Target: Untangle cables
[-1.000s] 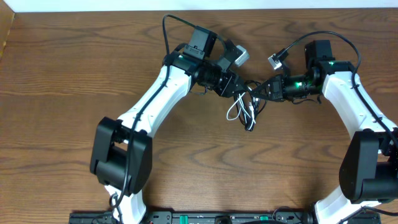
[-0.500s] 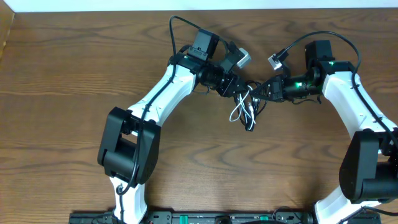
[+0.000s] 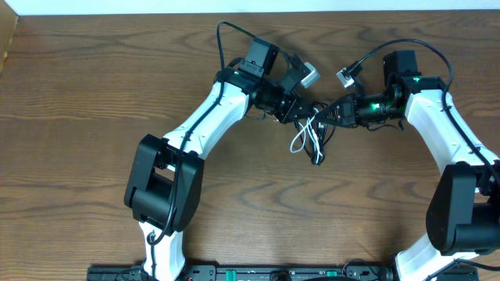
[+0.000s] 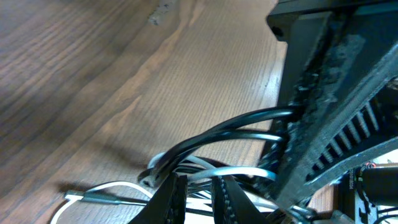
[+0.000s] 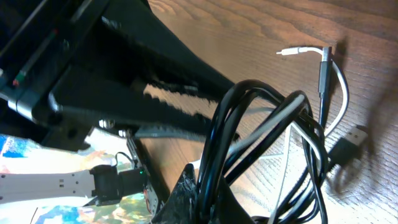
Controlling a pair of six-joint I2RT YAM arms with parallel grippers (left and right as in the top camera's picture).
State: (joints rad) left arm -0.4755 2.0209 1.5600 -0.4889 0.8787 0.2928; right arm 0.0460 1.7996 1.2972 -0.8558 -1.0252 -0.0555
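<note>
The black cable (image 3: pixel 316 158) and the white cable (image 3: pixel 298 140) hang as one tangled bundle between my two grippers, their lower loops on the table. My left gripper (image 3: pixel 303 115) grips the bundle from the left; in the left wrist view (image 4: pixel 199 200) its fingers close on white and black strands. My right gripper (image 3: pixel 330 115) grips from the right; in the right wrist view (image 5: pixel 208 194) it is shut on loops of black cable (image 5: pixel 249 99). The white cable (image 5: pixel 339 93) and its plug end lie on the wood beyond, next to a black USB plug (image 5: pixel 349 144).
The wooden table (image 3: pixel 94 94) stretches wide to the left and front. The two grippers are nearly tip to tip at the back centre. Thick black robot cables (image 3: pixel 223 39) arch over each wrist. A dark rail (image 3: pixel 258 273) runs along the front edge.
My left arm has shifted a little to the right, bringing its gripper closer to the right one. The right arm and the bundle have hardly moved.
</note>
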